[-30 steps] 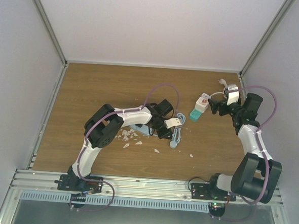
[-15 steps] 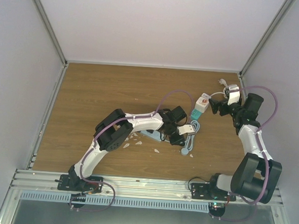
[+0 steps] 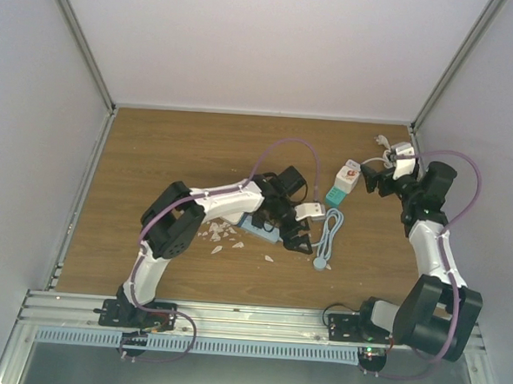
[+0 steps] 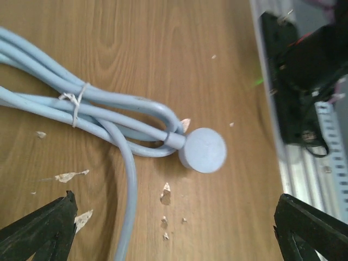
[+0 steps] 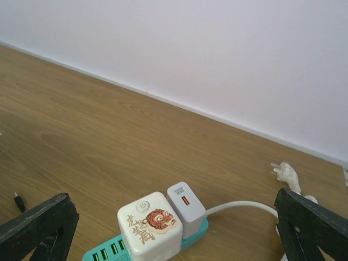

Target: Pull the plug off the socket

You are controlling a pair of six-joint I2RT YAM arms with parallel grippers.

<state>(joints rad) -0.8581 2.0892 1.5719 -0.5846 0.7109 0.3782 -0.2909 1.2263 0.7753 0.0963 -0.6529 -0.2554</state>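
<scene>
The light-blue plug (image 4: 203,149) lies flat on the wood, a round disc at the end of its tied, coiled cable (image 4: 81,103). In the top view the plug (image 3: 320,265) and cable (image 3: 330,228) rest just right of my left gripper (image 3: 304,228), which is open and holds nothing. The left gripper (image 4: 174,234) hangs above the plug with its fingertips (image 4: 38,228) wide apart. A light-blue socket strip (image 3: 260,230) lies partly under the left arm. My right gripper (image 3: 367,177) is open, empty, and faces a teal socket (image 5: 193,239).
The teal socket carries a white cube with a tiger sticker (image 5: 149,225) and a white charger (image 5: 186,209); a white cord (image 5: 239,206) runs right to a loose white plug (image 5: 285,173). White chips (image 3: 219,233) litter the wood by the left arm. Walls close three sides.
My left gripper opened and let go of the light-blue plug, then rose. The cable now lies free on the table. The right arm barely moved.
</scene>
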